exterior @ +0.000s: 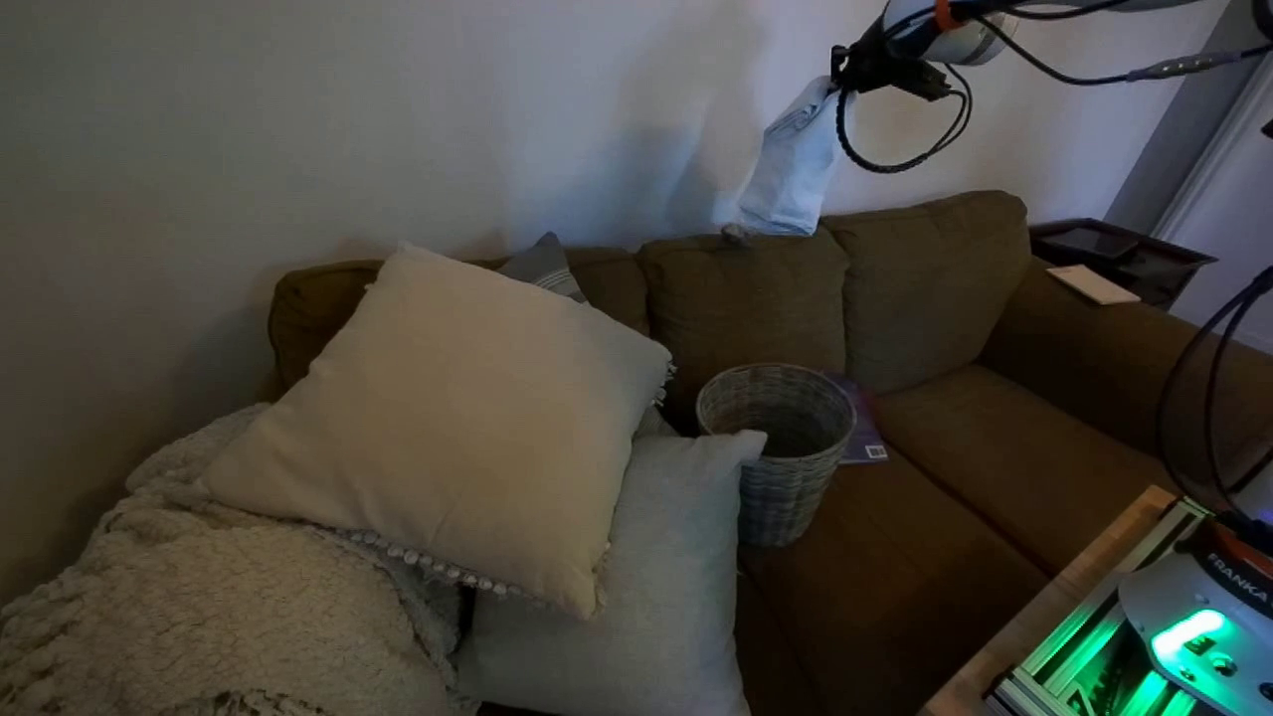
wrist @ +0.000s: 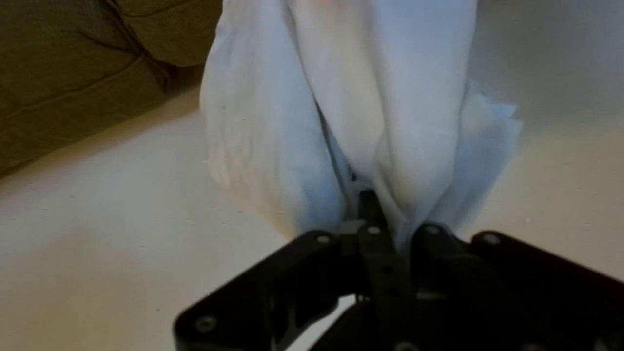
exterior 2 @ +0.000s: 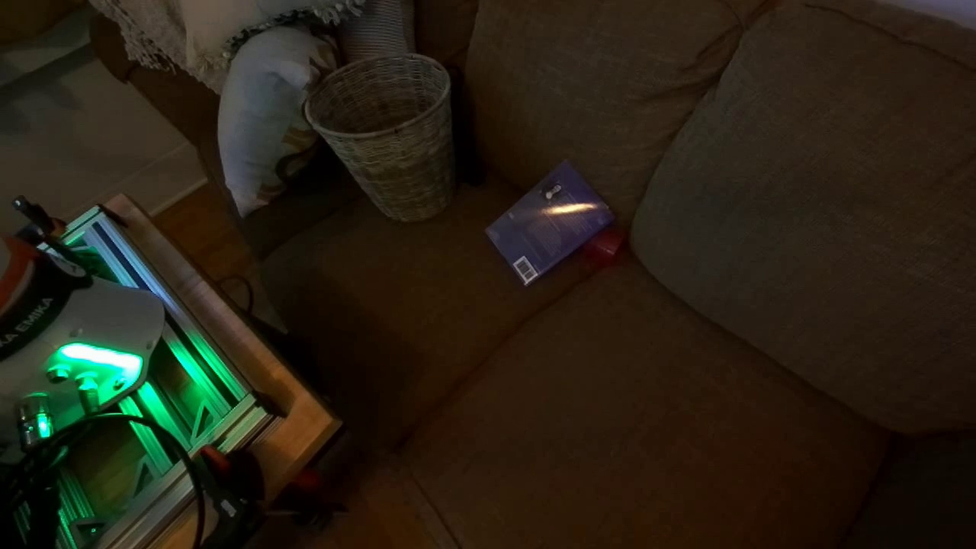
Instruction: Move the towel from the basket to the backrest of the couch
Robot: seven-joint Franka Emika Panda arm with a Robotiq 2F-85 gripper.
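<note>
The pale blue-white towel [exterior: 796,169] hangs from my gripper [exterior: 838,82] in an exterior view. Its lower end is level with the top edge of the brown couch backrest [exterior: 746,293]; I cannot tell if they touch. In the wrist view my gripper [wrist: 390,219] is shut on the bunched towel [wrist: 341,107], which fans out beyond the fingers. The backrest [wrist: 63,68] also shows there at the upper left. The wicker basket [exterior: 786,502] stands upright on the seat and looks empty. It also shows in an exterior view [exterior 2: 404,168], where the towel and gripper are out of view.
Large cream pillows [exterior: 467,398] and a fluffy blanket [exterior: 229,587] cover one end of the couch. A purple case [exterior 2: 549,221] lies on the seat near the basket. The wall [exterior: 448,119] is close behind the backrest. The robot base [exterior 2: 84,328] stands in front of the couch.
</note>
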